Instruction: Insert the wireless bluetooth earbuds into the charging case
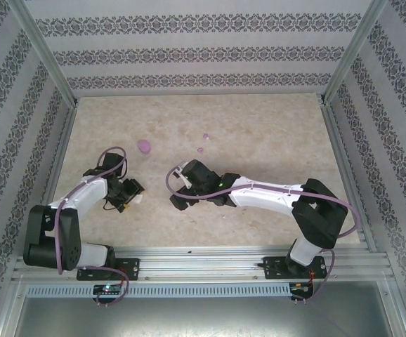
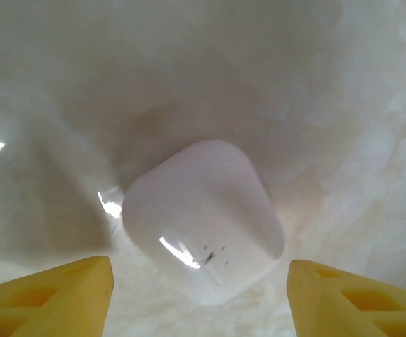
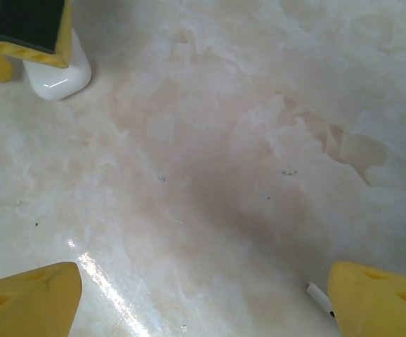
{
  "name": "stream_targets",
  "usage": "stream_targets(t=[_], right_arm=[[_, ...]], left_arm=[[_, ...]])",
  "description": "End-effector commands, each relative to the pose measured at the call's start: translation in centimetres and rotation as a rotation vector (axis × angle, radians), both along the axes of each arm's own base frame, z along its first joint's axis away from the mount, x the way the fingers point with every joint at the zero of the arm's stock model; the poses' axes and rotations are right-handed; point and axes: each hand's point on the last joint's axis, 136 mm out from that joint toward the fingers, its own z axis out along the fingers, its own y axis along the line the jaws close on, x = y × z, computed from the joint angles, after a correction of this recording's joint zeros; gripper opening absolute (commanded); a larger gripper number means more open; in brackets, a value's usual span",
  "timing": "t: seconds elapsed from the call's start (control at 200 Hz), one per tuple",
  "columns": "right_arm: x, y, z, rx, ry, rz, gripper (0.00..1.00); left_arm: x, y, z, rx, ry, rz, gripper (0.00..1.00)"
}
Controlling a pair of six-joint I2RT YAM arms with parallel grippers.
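Marbled bench (image 1: 259, 126): my left jaws spread around the closed charging case (image 2: 203, 221), right jaws spread empty; purple earbuds (image 1: 200, 149) uninserted.

We see our right gripper (image 3: 203, 298) with yellow fingertips spread wide at the bottom corners, pale marbled table (image 3: 224, 161) between them, white charging case (image 3: 57, 76) top left, partly behind another yellow finger (image 3: 64, 38), small white sliver (image 3: 319, 295), perhaps an earbud, beside the lower-right fingertip

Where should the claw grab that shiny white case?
I'd pinch the glossy white rounded-square plastic case across its two straighter sides, coming down from above. It sits between the left claw's open yellow fingers, slightly twisted.
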Motion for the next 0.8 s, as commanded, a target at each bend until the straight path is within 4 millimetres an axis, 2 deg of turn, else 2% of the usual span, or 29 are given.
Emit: stream_targets(t=[0.0, 0.12, 0.235, 0.45, 0.619, 0.794], right_arm=[[-0.3, 0.1, 0.2, 0.015, 0.012, -0.007, 0.9], [-0.3, 0.2, 0.3, 0.024, 0.014, -0.015, 0.91], [-0.2, 0.0, 0.4, 0.04, 0.024, -0.034, 0.91], [0.8, -1.5, 1.4, 0.143, 0.098, -0.121, 0.91], [2.2, -3.8, 2.5, 0.223, 0.175, -0.213, 0.91], [3.9, -7.1, 4.6, 0.324, 0.278, -0.307, 0.91]], left_arm=[[1.5, -0.5, 0.1, 0.003, -0.022, 0.012, 0.62], [1.8, -0.5, -0.6, 0.038, -0.006, -0.015, 0.61], [2.3, -0.8, -1.2, 0.049, 0.006, -0.07, 0.53], [3.3, -2.9, -0.7, 0.071, -0.048, -0.308, 0.45], [4.3, -5.6, 0.9, 0.084, -0.138, -0.529, 0.4], [5.0, -9.8, 4.1, 0.087, -0.328, -0.793, 0.34]])
